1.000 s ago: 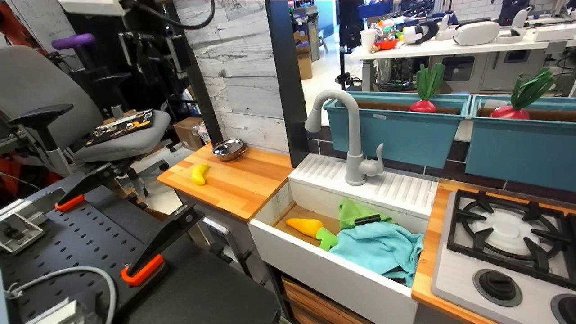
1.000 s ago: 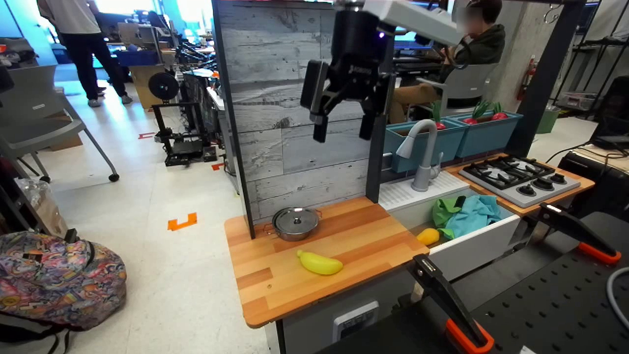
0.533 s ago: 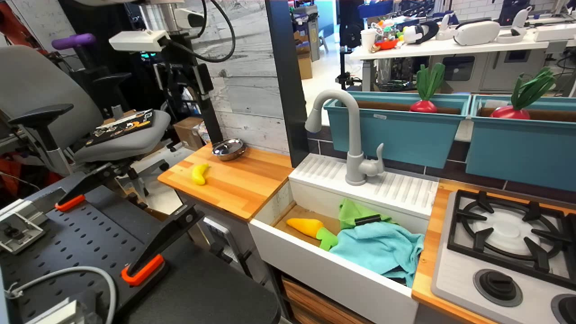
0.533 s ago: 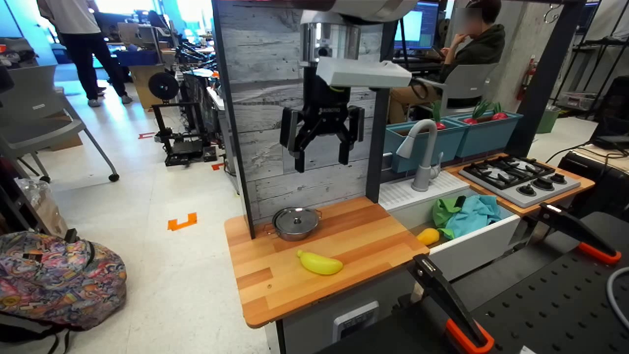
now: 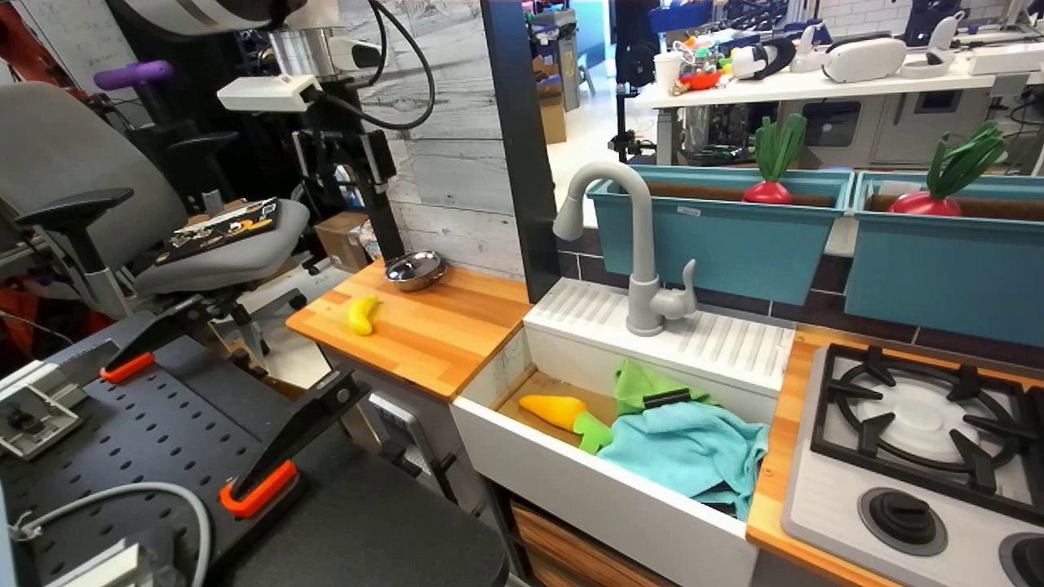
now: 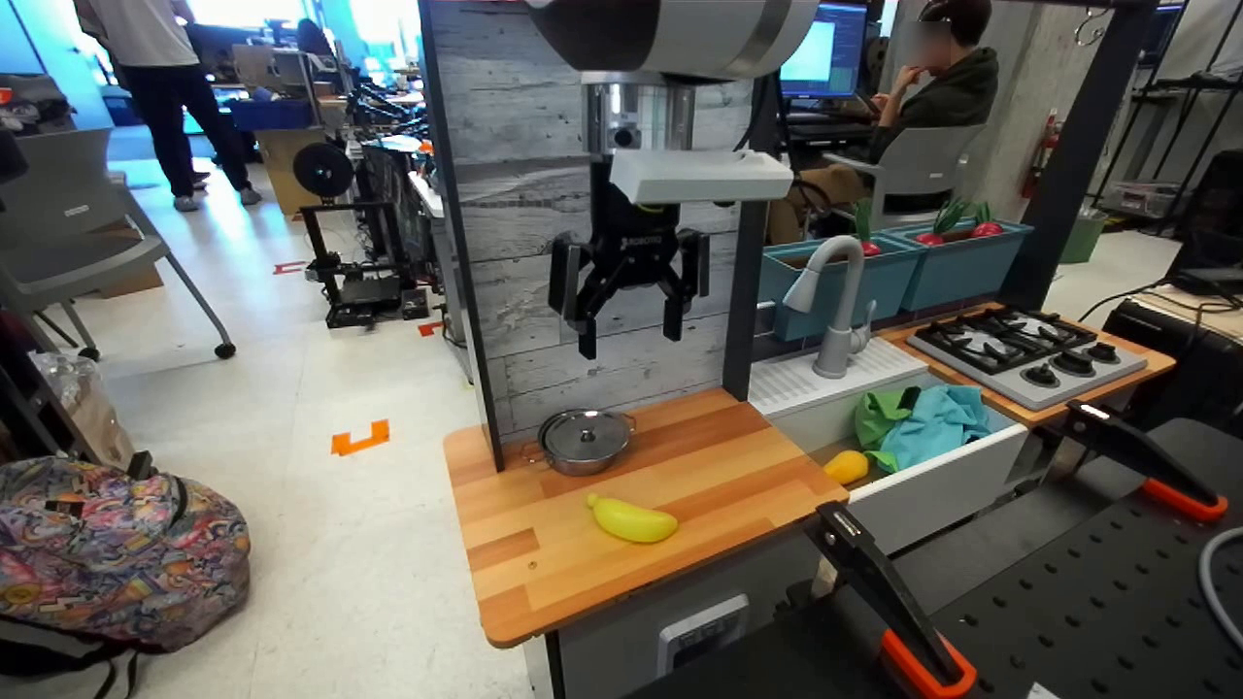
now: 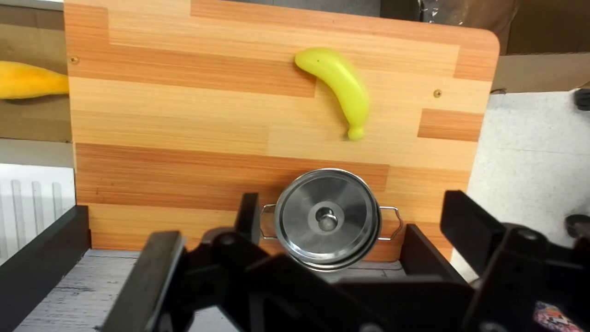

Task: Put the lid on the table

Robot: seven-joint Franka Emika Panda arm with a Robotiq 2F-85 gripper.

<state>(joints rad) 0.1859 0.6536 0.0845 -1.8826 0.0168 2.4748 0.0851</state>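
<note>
A wall of pale grey boards [image 6: 524,335] rises behind the wooden surface [image 6: 723,461], and close against it stands the pot [image 5: 416,284]. The lid [image 7: 327,207] rests on the pot, knob [image 7: 327,222] upward; it is not yet on the wood.

Compared with a second ago, the gripper [image 6: 629,342] is lower and farther across, now above the pot's part of the surface; over the last half second the change is only a small further drop. Its fingers [image 7: 249,216] stand wide apart, holding nothing and clear of the lid. Pot, lid and banana [image 7: 346,86] keep their places. This looks like the approach: grasping the lid and laying it on the surface both seem left to do, and the gripper likely has more lowering ahead.

Counted: one lid, one pot, one banana; one sink [image 5: 603,505] holding one yellow-orange vegetable [image 5: 553,412], one green cloth [image 5: 640,383] and one blue cloth [image 5: 685,448]; one faucet [image 5: 642,244]; two planters [image 5: 722,253] with three red vegetables [image 6: 929,239] visible; one stove [image 5: 828,493] with three dials [image 6: 1075,363]; two people [image 6: 160,49] farther back.
</note>
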